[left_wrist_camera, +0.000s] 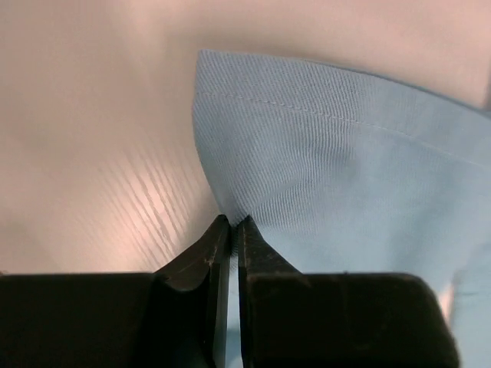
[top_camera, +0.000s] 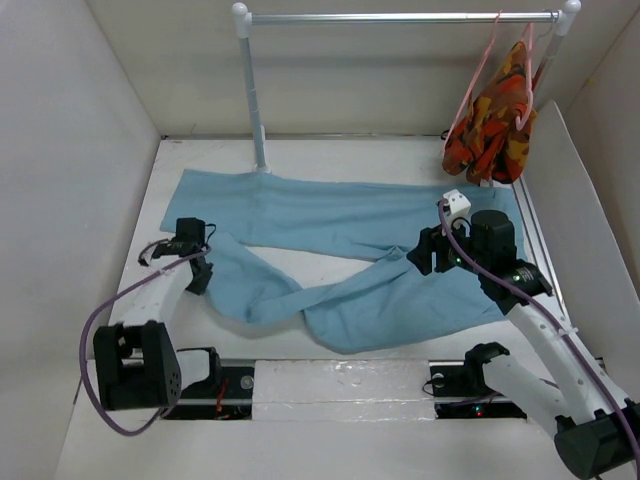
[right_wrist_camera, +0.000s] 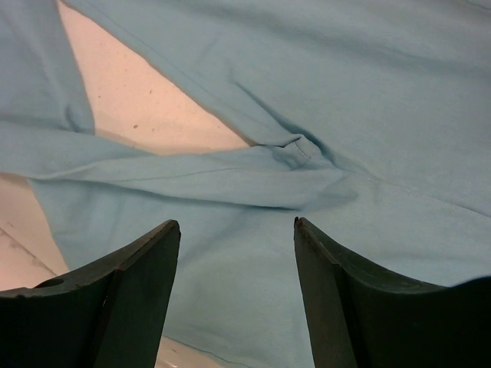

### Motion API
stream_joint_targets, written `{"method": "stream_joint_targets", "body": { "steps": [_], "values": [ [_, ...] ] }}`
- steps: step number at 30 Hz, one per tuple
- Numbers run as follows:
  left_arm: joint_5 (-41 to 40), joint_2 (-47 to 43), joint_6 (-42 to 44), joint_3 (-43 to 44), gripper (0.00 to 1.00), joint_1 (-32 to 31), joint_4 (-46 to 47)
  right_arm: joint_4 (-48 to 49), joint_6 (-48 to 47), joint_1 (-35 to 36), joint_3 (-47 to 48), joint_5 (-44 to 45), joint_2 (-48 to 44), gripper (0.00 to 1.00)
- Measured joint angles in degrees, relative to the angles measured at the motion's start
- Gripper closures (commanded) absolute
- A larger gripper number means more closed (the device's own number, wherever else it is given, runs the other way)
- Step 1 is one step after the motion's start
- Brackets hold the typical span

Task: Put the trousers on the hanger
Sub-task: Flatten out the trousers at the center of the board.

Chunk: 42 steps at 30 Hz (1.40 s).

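Left hand [left_wrist_camera: 232, 224] pinches fine-ribbed trousers [left_wrist_camera: 345, 176] — soft.

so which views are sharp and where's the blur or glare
top external: even light, sharp, only soft shadows around the trousers; left wrist: cloth weave crisp, left end effector blurred up close, pale sheen on the table; right wrist: right end effector dark and soft, folds shaded

Left gripper [left_wrist_camera: 232, 221] pinches the trousers [left_wrist_camera: 345, 176], right gripper [right_wrist_camera: 236, 224] spread wide, angled down.
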Motion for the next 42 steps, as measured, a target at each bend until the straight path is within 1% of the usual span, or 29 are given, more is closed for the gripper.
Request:
{"method": "stream_joint_targets", "body": {
  "steps": [3,7,11,14,17,21,26,28,31,33,35,37,39,42],
  "values": [
    [-4.8,-5.6,2.4,3.6,1.0,2.0,-2.6,-0.2,-0.1,-0.1,-0.1,0.2,0.0,0.33],
    [-10.0,-11.1,4.6,8.9,1.0,2.4,-5.7,-0.6,-0.7,-1.0,-1.2,0.2,0.4,0.31],
    [-13.2,-12.3,6.6,13.2,1.0,2.5,-9.8,-2.6,-2.1,-2.2,-2.1,0.2,1.8,0.3],
    [-13.6,-12.0,9.6,19.1,1.0,2.6,-10.8,-3.5,-3.4,-3.6,-2.1,0.1,2.5,0.3],
    [-13.9,-9.3,11.6,26.3,1.0,2.6,-9.9,-3.6,-4.5,-4.8,-2.1,-0.2,3.4,0.3],
    [-14.4,-1.2,12.7,29.6,1.0,2.6,-7.2,-3.8,-5.3,-4.9,-2.1,-1.1,4.7,0.29],
    [-13.2,17.6,13.0,33.6,1.0,2.4,-5.1,-3.7,-5.6,-4.9,-1.8,-1.3,4.9,0.28],
    [-13.2,22.2,12.7,35.2,1.0,1.7,-5.5,-3.7,-5.6,-4.9,-1.8,-1.0,4.9,0.28],
    [-13.9,21.6,12.6,35.3,1.0,0.4,-6.8,-3.7,-5.5,-5.1,-1.8,-0.2,5.0,0.28],
    [-13.7,17.9,13.0,34.7,1.0,0.6,-6.2,-3.3,-5.3,-5.3,-1.9,-0.3,5.0,0.28],
    [-13.8,13.4,13.9,33.7,1.0,2.1,-5.7,-2.6,-5.0,-5.3,-1.9,-0.7,5.0,0.28],
    [-13.9,10.9,14.6,33.9,1.0,3.3,-5.6,-1.9,-5.0,-5.3,-1.9,-1.2,5.0,0.28],
    [-14.0,12.2,15.2,36.2,1.0,3.9,-6.0,-1.4,-5.0,-5.3,-1.9,-1.6,5.2,0.28],
    [-14.2,21.0,16.1,43.1,1.0,3.5,-5.0,-1.3,-5.0,-5.3,-1.7,-1.8,6.0,0.28]
  ]
}}
